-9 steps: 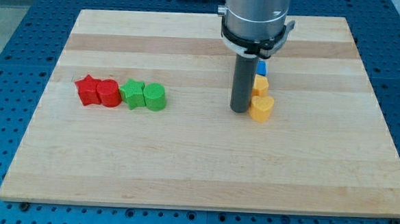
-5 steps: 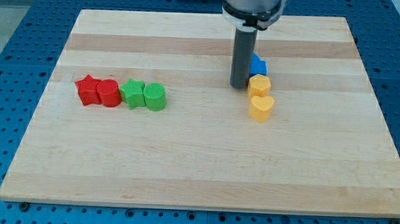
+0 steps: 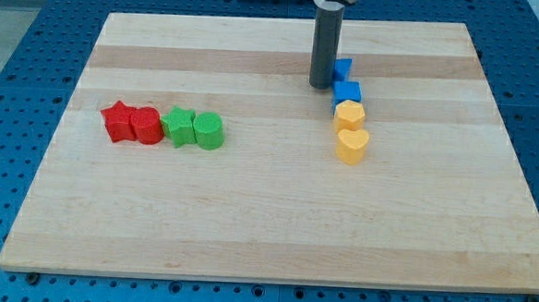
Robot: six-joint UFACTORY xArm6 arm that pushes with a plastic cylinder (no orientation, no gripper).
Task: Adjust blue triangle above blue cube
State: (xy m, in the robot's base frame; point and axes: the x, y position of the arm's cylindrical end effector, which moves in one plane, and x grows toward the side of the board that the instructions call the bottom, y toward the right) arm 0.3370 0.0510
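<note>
You are seeing my tip (image 3: 321,84) resting on the wooden board (image 3: 248,215), just to the view's left of the blue cube (image 3: 347,92) and seemingly apart from it. The tool is a plain rod with nothing to open or close, and it is holding nothing. The blue triangle (image 3: 343,68) is sitting directly toward the view's top from the blue cube, touching or nearly touching it, and the rod is partly hiding its left side, so you probably cannot judge which way it is pointing or how its long axis is running. Toward the view's bottom from the blue cube, a yellow hexagon-like block (image 3: 349,114) and a yellow heart (image 3: 351,146) are continuing the column. Far to the view's left of the blue cube, a red star (image 3: 117,122), a red cylinder (image 3: 146,125), a green star (image 3: 178,127) and a green cylinder (image 3: 210,129) are lining up in a touching row.
</note>
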